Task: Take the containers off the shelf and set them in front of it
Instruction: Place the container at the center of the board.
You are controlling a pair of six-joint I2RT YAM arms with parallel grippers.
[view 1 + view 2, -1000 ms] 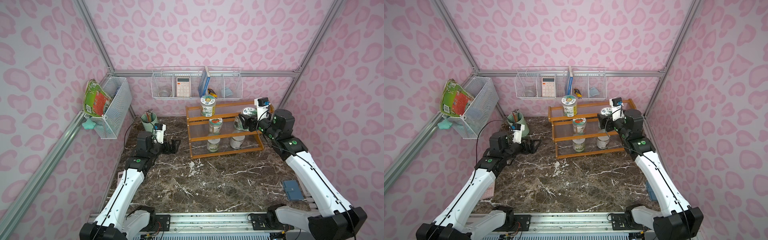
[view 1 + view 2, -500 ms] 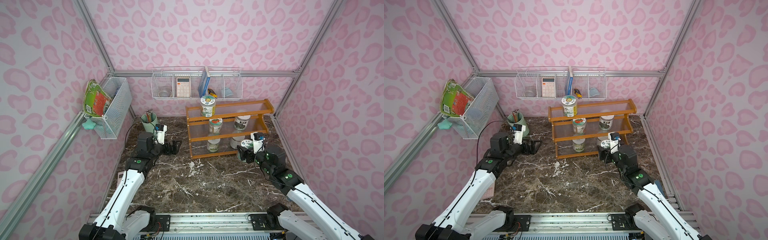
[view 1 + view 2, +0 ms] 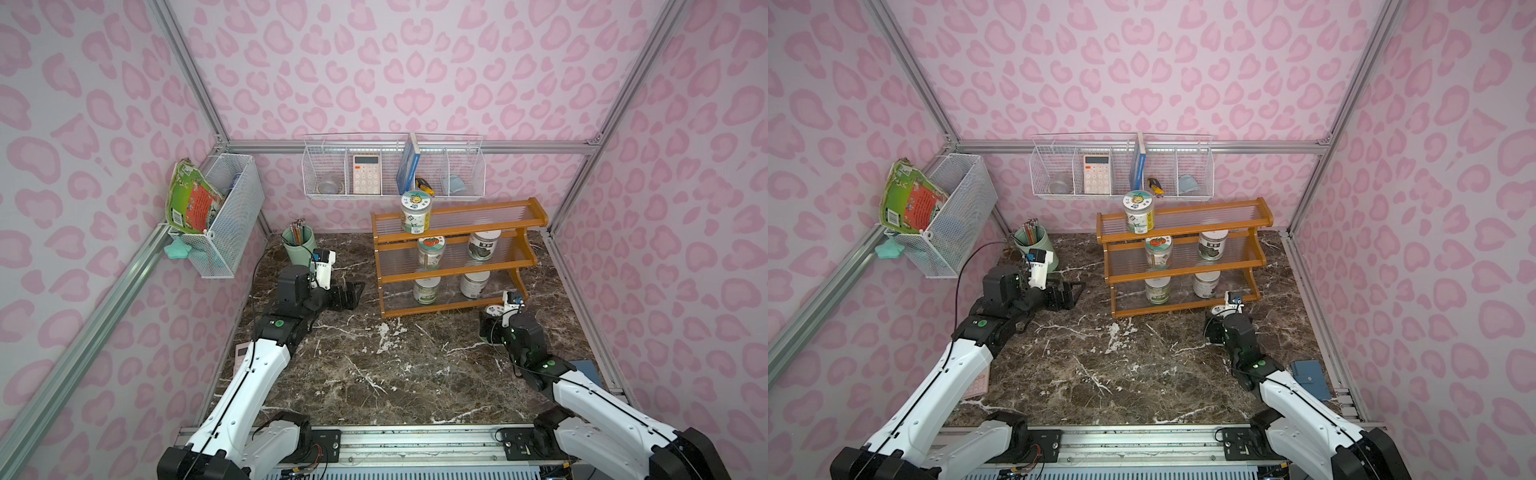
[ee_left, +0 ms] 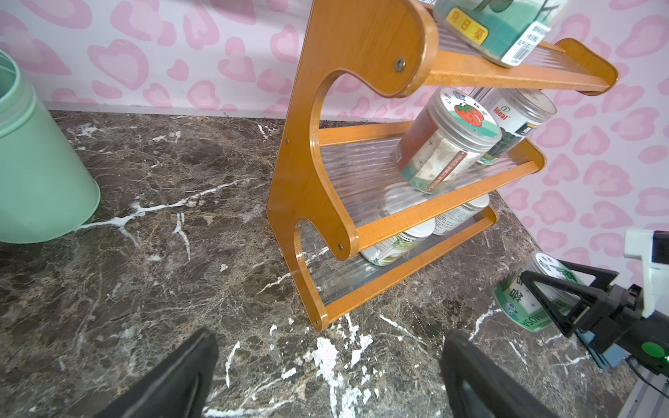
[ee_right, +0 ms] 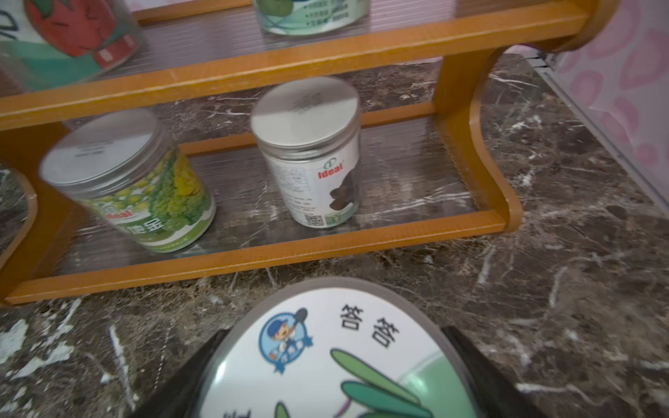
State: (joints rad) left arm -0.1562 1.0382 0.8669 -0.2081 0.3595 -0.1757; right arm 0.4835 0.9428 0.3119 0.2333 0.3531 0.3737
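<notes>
Near the table's point(image 3: 374, 374) left edge, the left hand point(image 3: 357, 293) hangs fairly high with its jaws spread wide and nothing between them, aimed at the shelf's point(image 3: 457, 270) left end. From this hand every jar on the shelf lies to the right, past the wooden side panel. The nearest are the three in the left column: the green-lidded jar point(image 3: 416, 212) on the top tier, the tomato-lidded jar point(image 3: 431, 251) on the middle tier and the white-lidded jar point(image 3: 426, 289) on the bottom. All three stand upright with their long axes vertical, so a sideways reach would probably suit them.

The right column holds two more white-lidded jars, one on the middle tier point(image 3: 484, 245) and one on the bottom point(image 3: 474, 284). Both are nearer to the right arm.

Just in front of the shelf's right end, the right hand point(image 3: 493, 318) is clamped around a sixth jar point(image 5: 336, 362) with a green leaf sticker on its lid. That jar leans slightly and sits low by the table. Whether its base touches cannot be told. The likely next move is straight down, then letting go.
</notes>
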